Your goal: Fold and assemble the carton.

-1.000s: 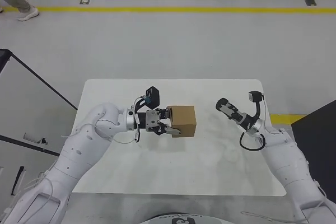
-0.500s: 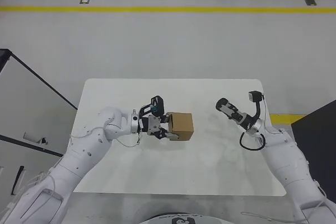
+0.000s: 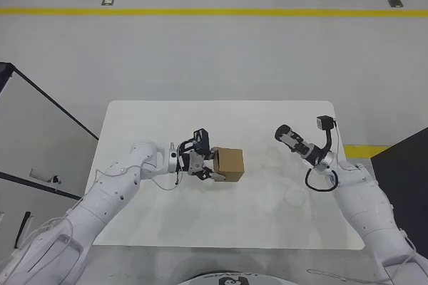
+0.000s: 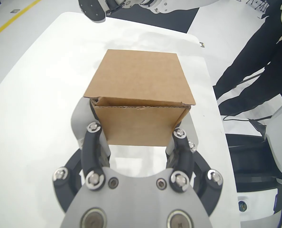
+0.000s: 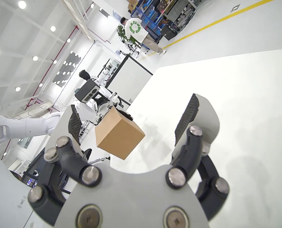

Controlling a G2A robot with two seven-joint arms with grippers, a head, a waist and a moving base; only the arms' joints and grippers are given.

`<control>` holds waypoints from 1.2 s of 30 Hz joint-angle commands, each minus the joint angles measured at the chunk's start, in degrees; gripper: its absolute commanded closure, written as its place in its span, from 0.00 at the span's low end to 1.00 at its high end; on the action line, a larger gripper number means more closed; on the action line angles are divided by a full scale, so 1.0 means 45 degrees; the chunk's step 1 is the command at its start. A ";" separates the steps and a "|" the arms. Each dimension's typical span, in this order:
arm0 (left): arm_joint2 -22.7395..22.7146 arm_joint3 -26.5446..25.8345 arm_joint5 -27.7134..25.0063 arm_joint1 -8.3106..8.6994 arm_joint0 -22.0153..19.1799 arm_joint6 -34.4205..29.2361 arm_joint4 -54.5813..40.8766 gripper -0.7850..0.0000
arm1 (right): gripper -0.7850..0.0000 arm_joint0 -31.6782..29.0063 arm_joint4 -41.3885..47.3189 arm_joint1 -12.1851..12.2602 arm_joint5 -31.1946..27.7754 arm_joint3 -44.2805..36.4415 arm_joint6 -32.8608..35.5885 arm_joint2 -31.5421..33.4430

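We are gripping the brown carton [image 3: 230, 164] with our left claw [image 3: 207, 166], its 2 fingers pressing against opposite sides, near the middle of the white counter [image 3: 200, 221]. Our right claw [image 3: 281, 132] is hanging spread wide, grasping nothing, well apart from the carton.
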 commanded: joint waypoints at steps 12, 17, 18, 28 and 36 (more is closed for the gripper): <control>0.1000 0.2135 -0.0094 -0.0426 -0.0809 0.4732 0.3985 1.00 | 0.00 0.0000 0.0000 0.0000 0.0000 0.0000 0.0000 0.0000; 0.1615 0.3275 0.0526 -0.0685 -0.1173 0.6939 0.5627 1.00 | 0.00 0.0000 0.0000 0.0000 0.0000 0.0000 0.0000 0.0000; 0.1678 0.3410 0.0663 -0.0724 -0.1227 0.7132 0.5768 1.00 | 0.00 0.0000 0.0000 0.0000 0.0000 0.0000 0.0000 0.0000; 0.2644 0.5211 0.1268 -0.1426 -0.1953 0.8353 0.6698 1.00 | 0.00 0.0000 0.0000 0.0000 0.0000 0.0000 0.0000 0.0000; 0.3036 0.6239 0.1184 -0.1829 -0.2305 0.8943 0.6825 0.91 | 0.00 0.0000 0.0000 0.0000 0.0000 0.0000 0.0000 0.0000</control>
